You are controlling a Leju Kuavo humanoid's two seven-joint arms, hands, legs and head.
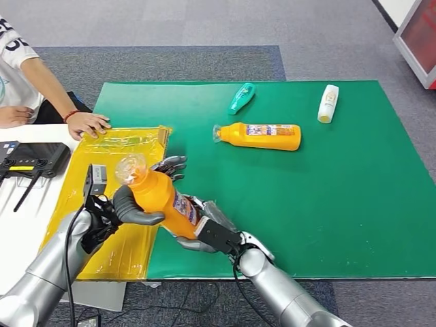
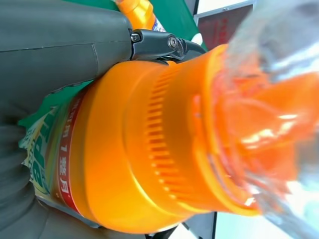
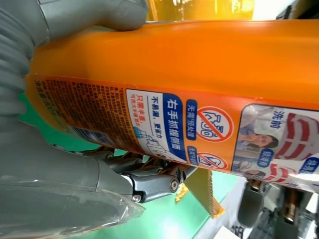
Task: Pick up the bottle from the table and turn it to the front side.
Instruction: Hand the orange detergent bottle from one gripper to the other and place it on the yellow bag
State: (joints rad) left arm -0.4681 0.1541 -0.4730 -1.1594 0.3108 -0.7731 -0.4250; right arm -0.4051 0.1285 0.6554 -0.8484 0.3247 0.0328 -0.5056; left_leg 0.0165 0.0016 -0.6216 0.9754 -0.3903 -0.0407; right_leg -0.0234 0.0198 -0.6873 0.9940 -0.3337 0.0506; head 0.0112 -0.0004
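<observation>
Orange bottle held aloft in both hands, mid-turn over the table's near edge.

The orange bottle [image 1: 163, 199] is clear of the green mat [image 1: 329, 204], tilted with its clear cap [image 1: 131, 167] toward the yellow sheet [image 1: 123, 146]; the left hand [image 1: 120, 208] wraps the neck end and the right hand [image 1: 206, 228] clasps the lower body, both closed firmly on it. The right wrist view shows a panel of small print and warning icons (apparently the back label), so the front probably faces away. To turn it well, I judge one hand should carry the weight while the other loosens and re-grips, rolling about the long axis in small steps, keeping it low over the mat and away from the person's hand [image 1: 88, 125].
</observation>
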